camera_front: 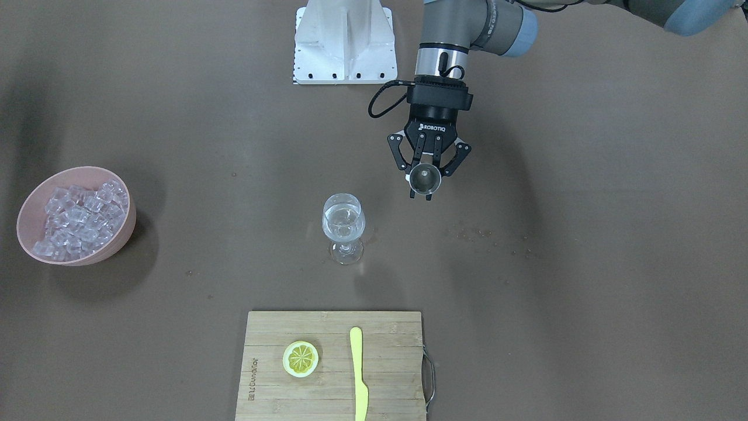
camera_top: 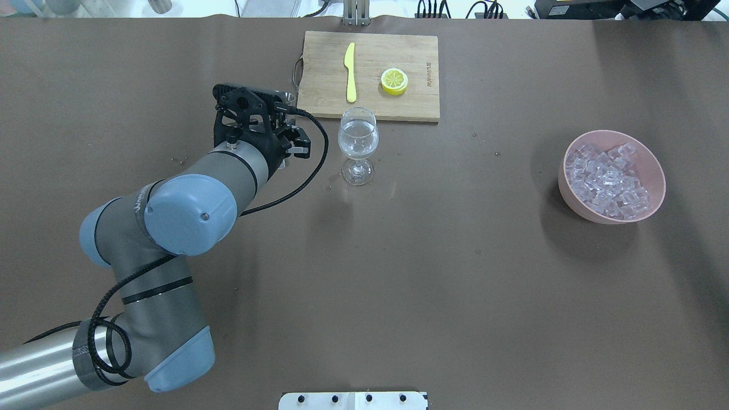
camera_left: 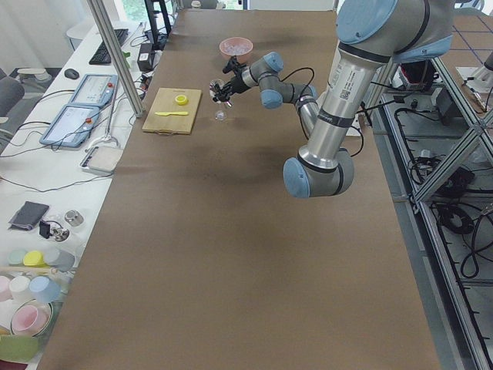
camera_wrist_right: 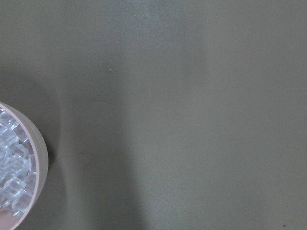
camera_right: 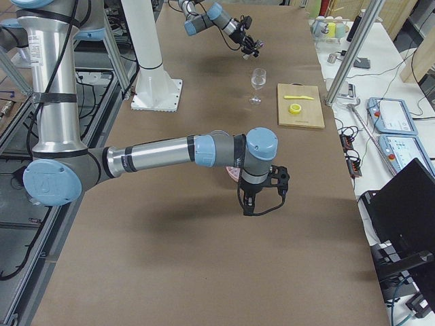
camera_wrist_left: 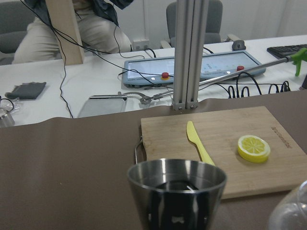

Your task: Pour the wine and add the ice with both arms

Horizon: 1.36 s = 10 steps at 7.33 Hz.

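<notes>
Reading from the robot side outward: left arm [camera_top: 171,216] reaches forward over the brown worktop [camera_top: 398,285]. We see the left claw [camera_front: 423,186] clamped on a steel cup [camera_front: 425,177], a finger on each side. The cup is tipped well over, mouth angled up and outward. From the wrist view we can't tell if anything is in it.

Just to the robot's right of the cup stands the wine glass [camera_top: 357,142], upright and not touching the cup. The wine [camera_front: 343,221] is a clear pool in the bowl of the glass.

Well off to the robot's right, the pink bowl [camera_top: 575,205] holds the ice [camera_top: 609,182], a heap of cubes. The right arm [camera_right: 163,153] shows only in the right-side view. The right claw [camera_right: 258,200] points down close by the bowl, and it's wide open. Its wrist camera catches the bowl rim and cubes at lower left, with worktop filling the rest.

Farthest out, at the worktop's far edge, is the cutting board [camera_top: 398,102]. The lemon slice [camera_top: 394,81] lies flat on it. The yellow knife [camera_top: 350,72] lies beside the slice, apart from it, on the left claw's side.
</notes>
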Available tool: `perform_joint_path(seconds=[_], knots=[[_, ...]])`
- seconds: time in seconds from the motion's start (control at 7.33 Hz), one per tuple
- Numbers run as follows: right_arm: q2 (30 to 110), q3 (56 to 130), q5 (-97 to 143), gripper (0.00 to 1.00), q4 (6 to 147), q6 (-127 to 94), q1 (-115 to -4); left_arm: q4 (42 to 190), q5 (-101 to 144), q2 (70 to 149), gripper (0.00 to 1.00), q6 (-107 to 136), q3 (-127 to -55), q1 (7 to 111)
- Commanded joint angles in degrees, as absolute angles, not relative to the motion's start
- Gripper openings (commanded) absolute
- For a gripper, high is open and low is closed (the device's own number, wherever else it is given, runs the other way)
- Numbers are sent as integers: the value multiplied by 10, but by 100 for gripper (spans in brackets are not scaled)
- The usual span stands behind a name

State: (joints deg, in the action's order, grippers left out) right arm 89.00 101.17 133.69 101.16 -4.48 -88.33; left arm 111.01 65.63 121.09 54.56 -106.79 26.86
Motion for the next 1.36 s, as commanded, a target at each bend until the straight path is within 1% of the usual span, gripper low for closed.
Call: perform_joint_path(seconds=[0.0, 0.27, 0.55, 0.68, 0.96, 1.23], knots=[[889, 1012, 1337, 100, 1012, -46, -883, 1114, 699, 1236, 0, 498, -1069, 268], [889, 1012, 1337, 100, 1012, -46, -883, 1109, 711, 1257, 0, 496, -1064, 268], [889, 1012, 1337, 100, 1012, -46, -883, 1106, 721, 1288, 0, 474, -1028, 270], [889, 1012, 1337, 100, 1012, -47, -883, 1101, 726, 1291, 0, 464, -1028, 270], [890, 1012, 1337, 100, 1012, -47, -883, 1036, 780, 1309, 0, 463, -1032, 275], [890, 1012, 1337, 100, 1012, -47, -883, 1009, 794, 1312, 0, 462, -1033, 275]])
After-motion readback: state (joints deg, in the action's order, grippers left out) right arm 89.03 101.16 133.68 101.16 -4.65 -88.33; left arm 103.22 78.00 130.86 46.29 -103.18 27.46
